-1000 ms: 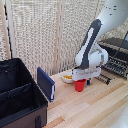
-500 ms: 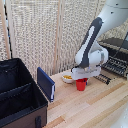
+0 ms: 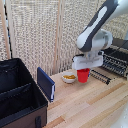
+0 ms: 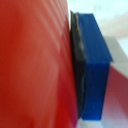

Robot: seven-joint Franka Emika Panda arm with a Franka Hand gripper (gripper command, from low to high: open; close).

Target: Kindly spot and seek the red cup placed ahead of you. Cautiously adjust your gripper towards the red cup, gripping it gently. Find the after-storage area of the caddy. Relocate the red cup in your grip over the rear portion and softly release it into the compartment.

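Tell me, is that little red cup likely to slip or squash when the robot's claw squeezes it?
The red cup looks like thin, smooth plastic, so it is probably light and a bit slippery. Its walls narrow toward the base, so it could slide downward in a loose hold. In the wrist view a blue pad lies flat against the wall, with no dent visible, so the squeeze seems gentle.

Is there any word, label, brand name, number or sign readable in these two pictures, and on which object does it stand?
None: no text can be read in either view.
The red cup is plain.
The caddy, the blue panel and the small bowl show no lettering.
The toaster oven is too blurred to tell.
The wrist view shows only red cup wall and a blue pad, unmarked.
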